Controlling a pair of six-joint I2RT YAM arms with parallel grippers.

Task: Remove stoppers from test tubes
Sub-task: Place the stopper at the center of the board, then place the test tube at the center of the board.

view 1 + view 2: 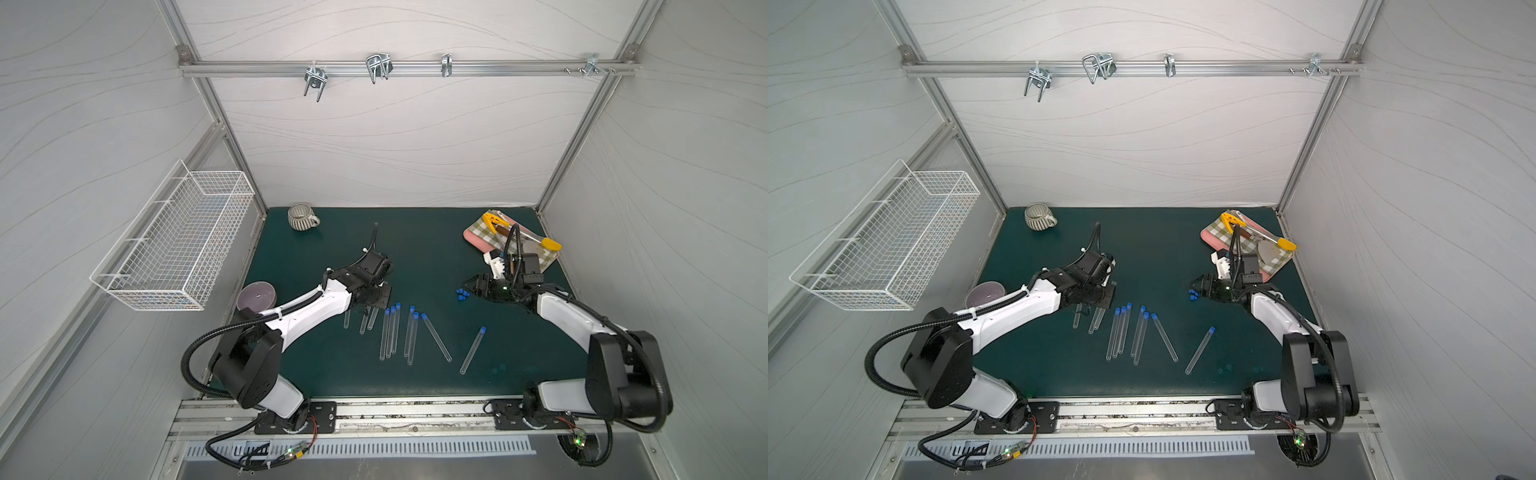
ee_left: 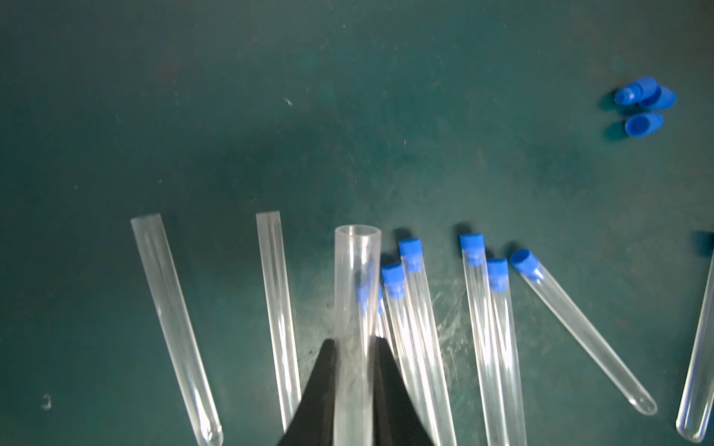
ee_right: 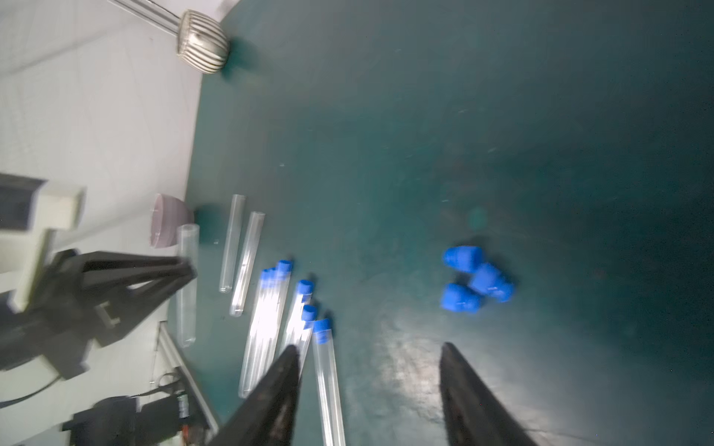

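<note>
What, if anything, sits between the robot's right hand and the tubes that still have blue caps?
Almost nothing. The open right hand hangs by the little pile of loose stoppers, which lies on the side toward the capped tubes. Past that pile, only bare green mat separates them.

Left arm (image 1: pixel 307 309) hides tops of 3 test tubes (image 1: pixel 364 325); rt wrist view blurry

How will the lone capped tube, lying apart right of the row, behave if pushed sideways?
Likely rolls: the lone tube is a smooth round cylinder lying flat on the mat. Its blue stopper looks barely wider, so it may curve the roll, not stop it. The clear wall looks rigid, probably slick and fragile; pinch gently.
</note>
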